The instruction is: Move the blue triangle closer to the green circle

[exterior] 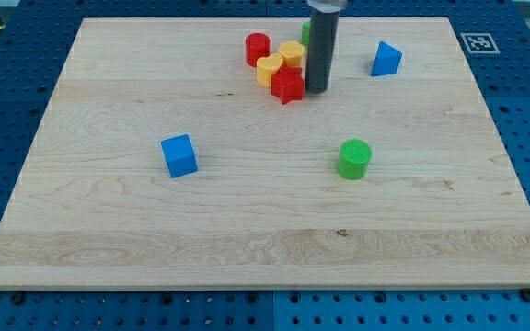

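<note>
The blue triangle point(386, 59) sits near the view's top right of the wooden board point(247, 221). The green circle point(354, 158) stands below it, right of centre. My rod comes down from the top edge; my tip point(316, 89) rests on the board just right of a red star block point(288, 85), well left of the blue triangle and above the green circle. The tip touches neither task block.
A cluster lies left of the rod: a red cylinder point(258, 48), two yellow blocks point(270, 68) point(292, 53) and the red star. A green block point(306, 30) peeks out behind the rod. A blue cube point(179, 155) sits at the left middle.
</note>
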`<state>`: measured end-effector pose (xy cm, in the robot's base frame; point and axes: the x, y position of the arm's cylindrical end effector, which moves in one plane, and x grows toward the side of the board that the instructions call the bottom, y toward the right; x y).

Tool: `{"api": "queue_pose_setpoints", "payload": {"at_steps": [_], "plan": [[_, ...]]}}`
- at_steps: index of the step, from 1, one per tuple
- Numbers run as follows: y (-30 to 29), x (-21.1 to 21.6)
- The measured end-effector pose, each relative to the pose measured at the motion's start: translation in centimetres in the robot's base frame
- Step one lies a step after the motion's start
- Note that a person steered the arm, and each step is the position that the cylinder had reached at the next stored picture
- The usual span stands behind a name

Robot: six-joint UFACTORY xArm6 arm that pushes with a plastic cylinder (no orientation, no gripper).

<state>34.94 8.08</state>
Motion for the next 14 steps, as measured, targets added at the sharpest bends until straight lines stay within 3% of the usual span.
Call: {"api": "queue_pose_setpoints", "payload": {"at_steps": [1,2,4,5,8,12,14], "plan": [[5.3,0.0],[5.7,0.0],[12.8,0.0],[12.8,-3.5],[10.2,-6.7],[5.2,-5.4],[5.1,-2.0]]}}
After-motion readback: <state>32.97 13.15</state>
